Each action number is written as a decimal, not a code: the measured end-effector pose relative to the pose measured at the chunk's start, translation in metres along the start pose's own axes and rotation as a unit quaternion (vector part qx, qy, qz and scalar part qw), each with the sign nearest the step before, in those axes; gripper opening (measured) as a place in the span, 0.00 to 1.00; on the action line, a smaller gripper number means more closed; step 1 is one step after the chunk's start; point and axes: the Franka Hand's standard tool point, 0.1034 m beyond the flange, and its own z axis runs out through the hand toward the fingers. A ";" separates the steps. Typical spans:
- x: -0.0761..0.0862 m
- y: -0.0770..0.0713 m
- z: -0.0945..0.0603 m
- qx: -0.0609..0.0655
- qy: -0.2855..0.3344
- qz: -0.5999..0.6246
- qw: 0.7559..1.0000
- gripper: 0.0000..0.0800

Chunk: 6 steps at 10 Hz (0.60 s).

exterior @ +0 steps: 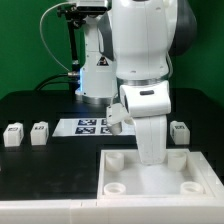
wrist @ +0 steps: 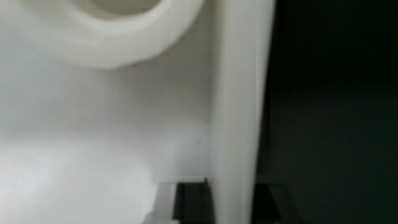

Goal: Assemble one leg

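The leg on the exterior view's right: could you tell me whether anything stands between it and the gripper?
Nothing visible lies on the table between them. The gripper sits low with its fingers either side of the tray wall, so it would likely have to lift clear first; the leg stands just beyond that wall.

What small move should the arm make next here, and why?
I'd guess: open the tool to let go of the tray wall. Its fingers straddle that wall, though how tightly is unclear, and the nearest leg stands outside the tray, unheld.
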 end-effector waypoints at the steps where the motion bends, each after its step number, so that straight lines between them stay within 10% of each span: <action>1: 0.000 0.000 0.000 -0.002 0.000 0.000 1.000 0.08; 3: -0.001 0.000 0.000 -0.002 0.001 0.001 1.000 0.08; 6: -0.002 0.000 0.000 -0.002 0.001 0.002 1.000 0.69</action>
